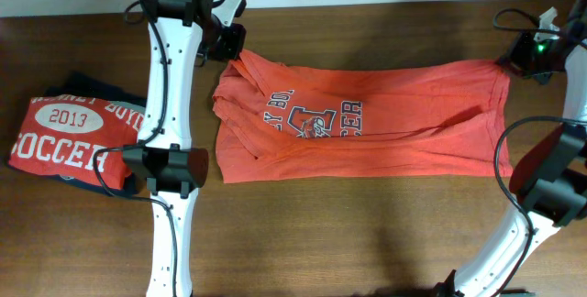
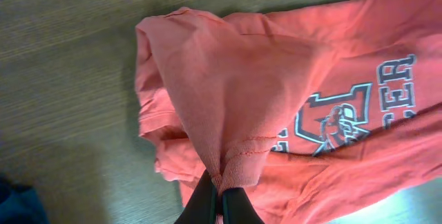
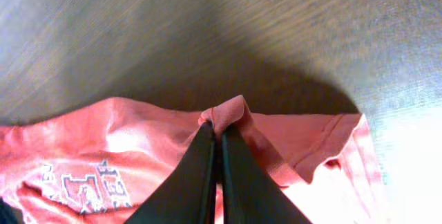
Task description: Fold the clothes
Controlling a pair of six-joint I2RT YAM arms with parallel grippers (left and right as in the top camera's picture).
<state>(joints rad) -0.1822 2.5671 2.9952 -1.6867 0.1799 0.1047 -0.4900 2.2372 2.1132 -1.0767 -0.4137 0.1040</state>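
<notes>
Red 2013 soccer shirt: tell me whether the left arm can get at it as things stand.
Probably not yet: the left claw is shut on the orange shirt and must release it first. The red shirt lies close beside that arm.

Dark brown wood-grain bench (image 1: 367,233), overhead view. Centre to upper right: one orange-red short-sleeved T-shirt (image 1: 367,127) with dark navy lettering, spread sideways, print upward. Its left portion is bunched in folds and both upper corners are raised off the surface. Left edge of frame: a folded red shirt with white "2013 SOCCER" print (image 1: 64,137), resting on a dark navy garment (image 1: 92,84) whose edges show beneath. The two lots lie apart.
</notes>
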